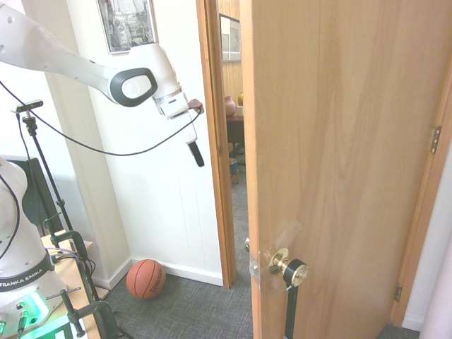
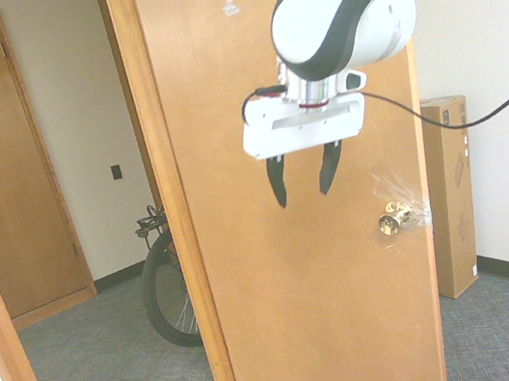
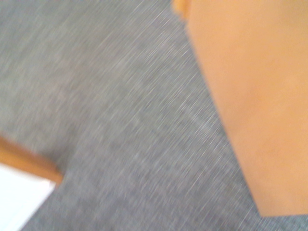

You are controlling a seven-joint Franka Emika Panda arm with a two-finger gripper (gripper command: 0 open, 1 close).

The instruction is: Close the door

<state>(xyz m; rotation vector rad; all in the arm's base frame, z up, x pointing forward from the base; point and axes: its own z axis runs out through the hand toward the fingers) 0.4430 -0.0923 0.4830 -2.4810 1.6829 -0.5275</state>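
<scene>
Hanging in the air with its two fingers spread apart, the gripper (image 2: 305,174) holds nothing. The door (image 1: 339,141) stands partly open, swung away from the door frame (image 1: 216,141), and a gap shows the room behind. Its brass knob (image 1: 291,270), with a thin black strap below it, sits low on the free edge, well under the gripper. In the first exterior view the gripper is apart from the door.

Judging from this, a push too near the hinges may hardly move the door. A push on the thin edge may let the fingers slip off, or get caught between door and frame as it closes.

One container seen is a tall cardboard box (image 2: 452,196) against the wall; it is shut, so its contents cannot be told.
</scene>
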